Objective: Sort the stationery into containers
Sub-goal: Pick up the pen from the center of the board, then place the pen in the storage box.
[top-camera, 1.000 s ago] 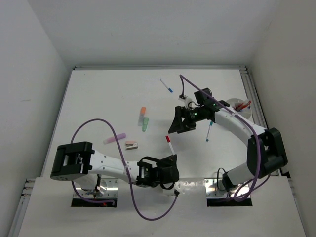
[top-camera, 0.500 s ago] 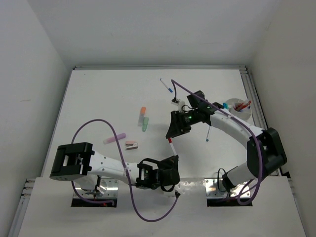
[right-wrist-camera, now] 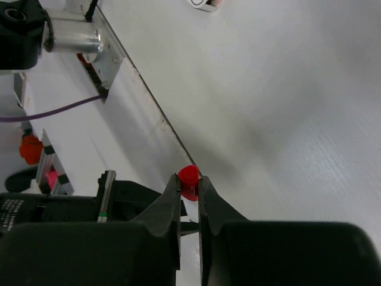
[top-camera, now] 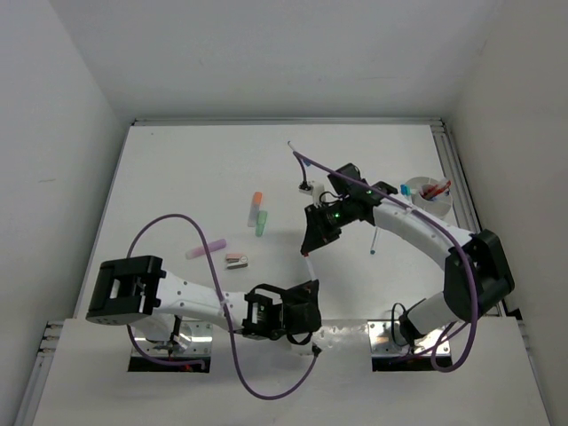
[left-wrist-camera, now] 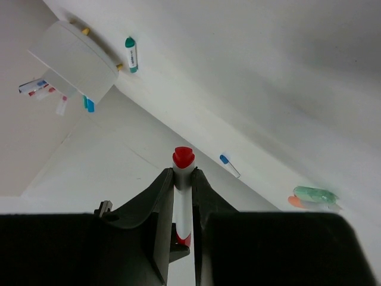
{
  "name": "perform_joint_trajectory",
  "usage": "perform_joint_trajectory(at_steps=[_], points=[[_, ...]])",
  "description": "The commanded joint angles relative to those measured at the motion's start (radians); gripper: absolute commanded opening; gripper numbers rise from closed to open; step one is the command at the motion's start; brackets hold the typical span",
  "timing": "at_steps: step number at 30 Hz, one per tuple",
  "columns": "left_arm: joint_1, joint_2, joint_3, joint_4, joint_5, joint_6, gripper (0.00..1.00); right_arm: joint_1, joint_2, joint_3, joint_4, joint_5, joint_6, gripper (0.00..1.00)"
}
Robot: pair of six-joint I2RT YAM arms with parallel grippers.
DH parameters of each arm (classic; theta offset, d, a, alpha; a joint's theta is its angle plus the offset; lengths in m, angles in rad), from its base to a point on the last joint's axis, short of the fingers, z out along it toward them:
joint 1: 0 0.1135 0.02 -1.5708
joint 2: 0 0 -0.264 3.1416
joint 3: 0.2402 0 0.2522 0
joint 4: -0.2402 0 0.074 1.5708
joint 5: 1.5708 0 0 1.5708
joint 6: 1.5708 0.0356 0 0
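Evidently a handover is under way. In the top view, the red-capped pen [top-camera: 308,266] is seen below centre, clenched by the left gripper [top-camera: 311,286]. The right gripper [top-camera: 309,247] is placed at its tip, and the tub [top-camera: 444,202] sits far right.

In the left wrist view, the barrel is seen gripped.

In the right wrist view, the cap [right-wrist-camera: 189,178] is flanked by narrow-set fingers [right-wrist-camera: 169,205]; clamping cannot be told. The left hold should be released only after a confirmed squeeze.

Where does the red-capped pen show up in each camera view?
Top external: red-capped pen just below centre, white barrel showing between the two grippers.
Left wrist: bottom centre, clamped in the left gripper, cap down.
Right wrist: only its red cap, centre, at the tips of the right gripper.
Shared landmark: white tub, upper left in left wrist, right edge in top external; not in right wrist.
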Motion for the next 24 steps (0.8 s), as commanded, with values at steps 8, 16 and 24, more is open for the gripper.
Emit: perform_joint_trajectory(at_steps=[8, 16, 24], points=[[-0.020, -0.065, -0.037, 0.008, -0.066, -0.034, 0.87, -0.054, -0.044, 0.066, -0.050, 0.004, -0.029, 0.00], [-0.051, -0.139, -0.039, 0.005, -0.080, -0.251, 1.00, -0.263, -0.042, 0.249, -0.118, 0.086, -0.102, 0.00], [0.279, -0.208, 0.379, -0.378, 0.439, -0.980, 1.00, -0.537, -0.085, 0.351, -0.015, 0.230, -0.262, 0.00]])
